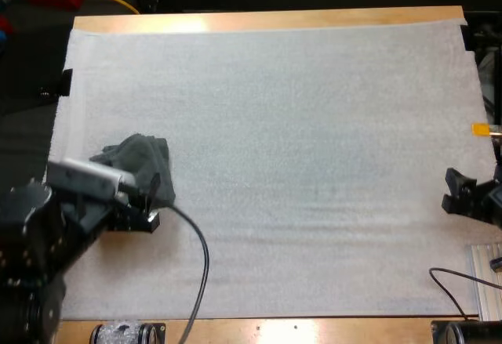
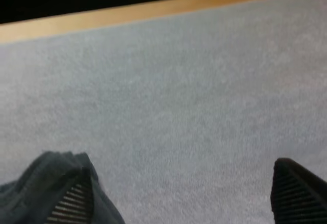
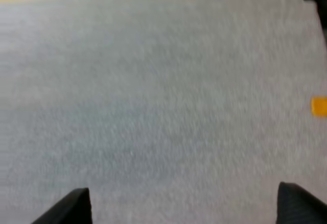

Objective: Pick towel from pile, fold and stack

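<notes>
A crumpled towel lies on the white mat at its left side, left jaws high above it, right jaws well apart.

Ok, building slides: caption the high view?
Left end effector high above crumpled towel on white mat; right end effector near mat's right edge.

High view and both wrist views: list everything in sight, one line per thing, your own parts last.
towel: one, dark grey-green, crumpled, on the mat's left part
mat: one, white, covers most of the table
table: one, wooden, a strip of it shows along the mat's far side
left gripper: one, black, fingers apart, both high above the towel
right gripper: one, black, fingers apart, over bare mat near its right edge
</notes>
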